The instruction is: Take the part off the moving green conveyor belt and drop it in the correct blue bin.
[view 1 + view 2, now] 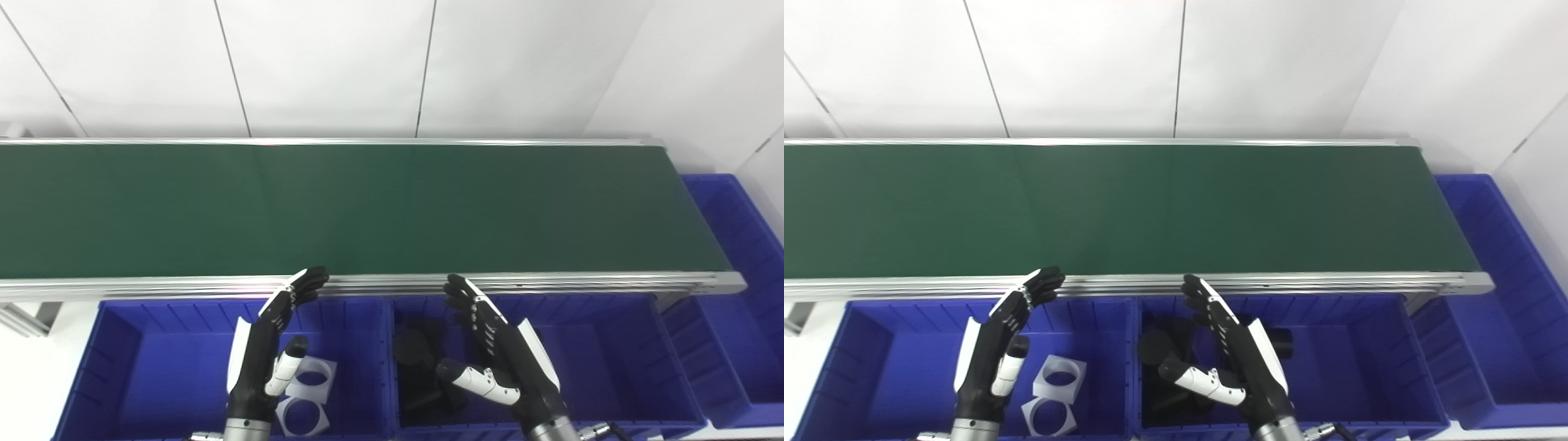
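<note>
Green belt point(367, 208) bare; white square ring parts point(309, 395) in left bin point(122, 343)

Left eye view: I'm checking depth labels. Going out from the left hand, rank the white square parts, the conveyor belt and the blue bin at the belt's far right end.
1. White square parts, right beside the left hand in the bin below it.
2. Conveyor belt, just beyond its fingertips.
3. Far-right blue bin, off past the belt's end.
</note>
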Controlling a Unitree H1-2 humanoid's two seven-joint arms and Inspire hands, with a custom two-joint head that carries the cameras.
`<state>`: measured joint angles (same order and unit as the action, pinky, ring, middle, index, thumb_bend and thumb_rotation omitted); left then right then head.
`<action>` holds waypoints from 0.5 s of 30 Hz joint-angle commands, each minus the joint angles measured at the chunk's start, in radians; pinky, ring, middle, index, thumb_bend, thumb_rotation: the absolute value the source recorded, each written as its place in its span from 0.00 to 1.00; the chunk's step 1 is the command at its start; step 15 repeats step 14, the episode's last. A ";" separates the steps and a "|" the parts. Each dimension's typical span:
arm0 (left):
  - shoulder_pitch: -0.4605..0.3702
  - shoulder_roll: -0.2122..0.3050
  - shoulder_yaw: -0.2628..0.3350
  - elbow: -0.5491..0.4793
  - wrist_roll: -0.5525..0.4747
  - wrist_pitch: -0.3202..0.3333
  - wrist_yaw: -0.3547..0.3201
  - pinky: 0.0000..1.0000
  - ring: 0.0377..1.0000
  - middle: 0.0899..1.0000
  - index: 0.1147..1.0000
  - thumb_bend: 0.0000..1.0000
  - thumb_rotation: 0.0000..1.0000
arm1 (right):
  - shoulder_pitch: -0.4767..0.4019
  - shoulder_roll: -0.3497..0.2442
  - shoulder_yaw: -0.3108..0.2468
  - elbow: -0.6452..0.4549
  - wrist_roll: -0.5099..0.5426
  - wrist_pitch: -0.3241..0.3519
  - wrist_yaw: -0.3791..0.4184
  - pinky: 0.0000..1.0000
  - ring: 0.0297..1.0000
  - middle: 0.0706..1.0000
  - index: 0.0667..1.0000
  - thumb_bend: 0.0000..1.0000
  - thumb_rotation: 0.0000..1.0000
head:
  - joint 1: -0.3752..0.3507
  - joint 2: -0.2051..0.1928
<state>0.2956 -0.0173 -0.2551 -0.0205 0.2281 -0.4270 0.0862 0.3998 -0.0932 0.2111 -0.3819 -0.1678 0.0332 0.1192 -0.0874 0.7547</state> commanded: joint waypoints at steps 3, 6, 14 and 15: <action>-0.003 -0.016 -0.009 -0.004 0.014 -0.041 0.016 0.78 0.79 0.77 0.76 0.79 1.00 | -0.004 0.012 -0.007 0.007 0.003 -0.018 -0.014 0.92 0.95 0.94 0.96 0.90 0.59 | 0.006 -0.020; -0.003 -0.016 -0.012 0.007 0.006 -0.042 0.017 0.79 0.79 0.77 0.76 0.79 1.00 | -0.006 0.024 -0.015 0.036 0.003 -0.067 -0.037 0.95 0.95 0.94 0.96 0.92 0.56 | 0.009 -0.029; -0.005 -0.013 -0.012 0.019 0.006 -0.041 0.015 0.81 0.80 0.77 0.76 0.77 1.00 | -0.008 0.046 -0.026 0.084 0.029 -0.133 -0.062 1.00 0.98 0.94 0.96 0.97 0.49 | 0.001 -0.033; -0.005 -0.013 -0.012 0.019 0.006 -0.041 0.015 0.81 0.80 0.77 0.76 0.77 1.00 | -0.008 0.046 -0.026 0.084 0.029 -0.133 -0.062 1.00 0.98 0.94 0.96 0.97 0.49 | 0.001 -0.033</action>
